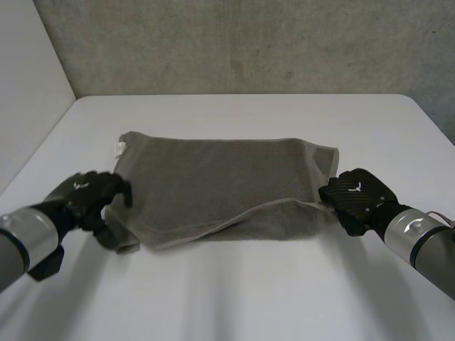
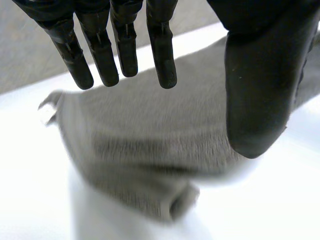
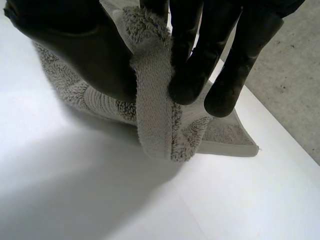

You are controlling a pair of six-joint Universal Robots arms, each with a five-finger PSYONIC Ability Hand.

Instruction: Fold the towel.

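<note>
Right hand [image 1: 355,195] is clamped on the towel [image 1: 213,177]: thumb and fingers pinch the hem at its near right corner, and the hem stands raised off the surface. The towel is grey and spread across the middle of the table [image 1: 249,298], its near edge rumpled. Left hand [image 1: 89,195] is at the towel's near left corner, fingers straight, thumb held apart; contact with the cloth is unclear. A white tag [image 1: 119,148] sits at the towel's far left corner.

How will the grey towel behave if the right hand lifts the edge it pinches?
Probably floppy: the towel folds limply over itself where the right hand pinches its hem. Likely grippy, not slippery: its looped pile looks rough.
</note>
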